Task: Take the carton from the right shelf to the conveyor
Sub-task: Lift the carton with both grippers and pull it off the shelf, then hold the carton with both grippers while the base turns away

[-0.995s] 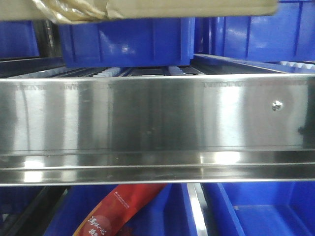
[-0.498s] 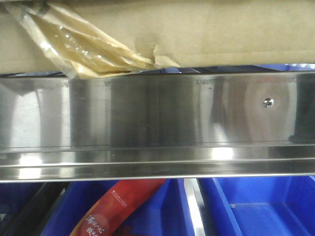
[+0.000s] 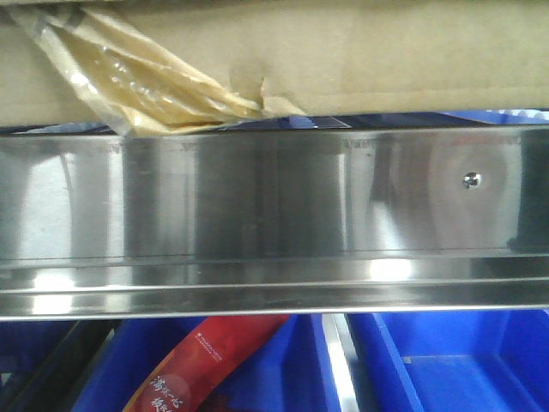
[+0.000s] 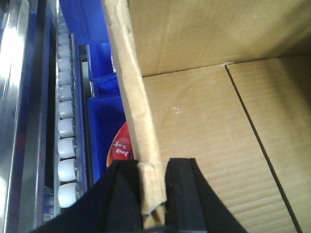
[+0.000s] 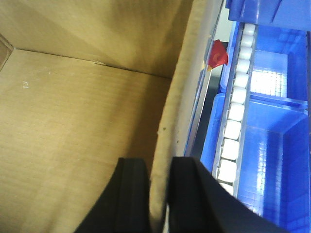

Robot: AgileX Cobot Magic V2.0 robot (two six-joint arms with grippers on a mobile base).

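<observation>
**Empty carton, pinched by both walls**

The carton (image 3: 386, 60) is open-topped and looks empty, so it is probably light. Its thin corrugated walls will flex, so grip low on the rim. It spans between the claws. The left claw (image 4: 151, 170) is closed on the left wall, one finger inside and one outside. The right claw (image 5: 160, 165) grips the right wall likewise. Loose tape (image 3: 146, 86) dangles from the bottom seam, just above the shelf rail (image 3: 274, 197). Blue bins (image 5: 272, 160) lie outside each claw.

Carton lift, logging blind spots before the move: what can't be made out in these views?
Conveyor: mostly hidden in front view.
carton top: cut by front view's upper edge.
Carton underside: hidden by its own floor in wrist views.
red packet text: cropped below, part behind shelf rail.
</observation>
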